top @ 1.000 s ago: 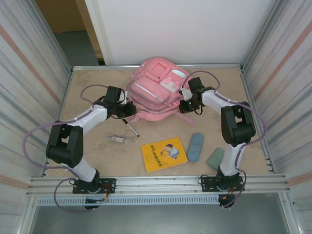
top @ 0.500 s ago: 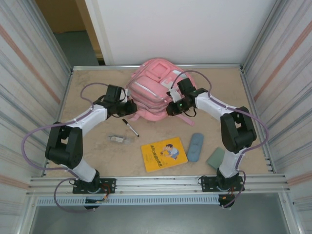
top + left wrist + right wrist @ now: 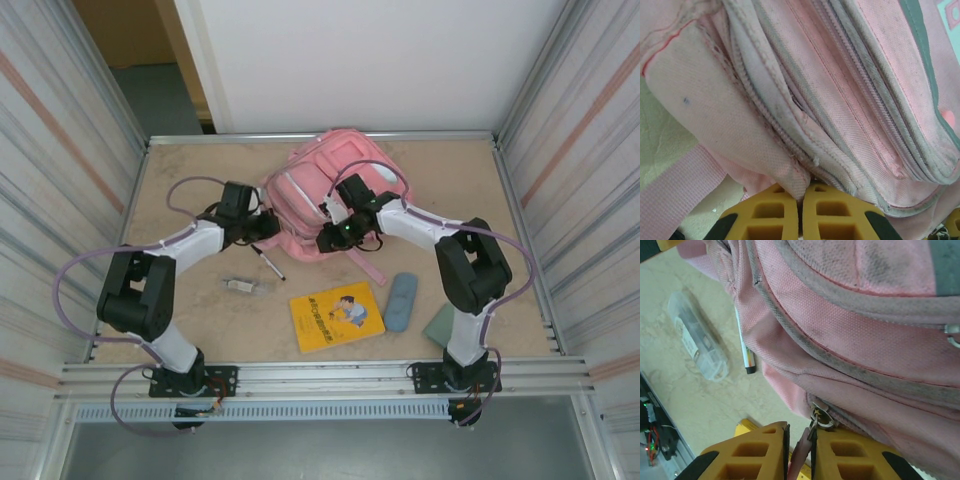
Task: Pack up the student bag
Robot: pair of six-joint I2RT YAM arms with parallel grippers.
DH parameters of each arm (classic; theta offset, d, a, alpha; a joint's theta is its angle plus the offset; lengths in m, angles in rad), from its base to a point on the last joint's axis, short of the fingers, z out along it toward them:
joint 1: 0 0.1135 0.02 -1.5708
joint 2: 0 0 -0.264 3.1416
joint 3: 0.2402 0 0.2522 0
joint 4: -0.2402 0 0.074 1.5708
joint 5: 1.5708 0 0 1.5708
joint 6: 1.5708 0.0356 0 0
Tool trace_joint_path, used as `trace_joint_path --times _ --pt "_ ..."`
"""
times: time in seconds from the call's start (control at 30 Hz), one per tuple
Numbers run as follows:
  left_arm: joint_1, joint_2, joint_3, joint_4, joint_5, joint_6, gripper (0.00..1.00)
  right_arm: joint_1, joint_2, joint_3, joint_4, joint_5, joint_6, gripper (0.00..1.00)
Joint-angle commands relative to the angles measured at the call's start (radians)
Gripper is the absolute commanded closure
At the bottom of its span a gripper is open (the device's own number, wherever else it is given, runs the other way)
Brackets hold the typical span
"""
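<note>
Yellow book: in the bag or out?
Out. The yellow book lies flat on the table, in front of the student bag, not touching it.

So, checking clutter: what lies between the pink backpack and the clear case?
A pen lies between the pink backpack and the clear case; the top and right wrist views show it.
</note>
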Motion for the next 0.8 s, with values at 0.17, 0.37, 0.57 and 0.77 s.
trace_joint_path --times 0.17,0.37,0.57,0.77 --pt "-0.002 -0.004 0.013 0.002 0.043 0.071 0.62 0.034 -0.007 0.01 0.034 0.005 -0.01 0.69" --pt "-0.011 -0.072 0.085 -0.154 0.06 0.138 0.44 0.024 -0.071 -0.016 -0.023 0.02 -0.032 0.61" --pt "-0.118 -0.147 0.1 -0.3 0.051 0.165 0.39 -0.014 -0.175 -0.053 -0.078 0.081 -0.053 0.55" --pt "-0.341 -0.096 0.13 -0.299 -0.066 0.05 0.42 -0.11 -0.312 -0.13 -0.041 0.373 -0.015 0.54"
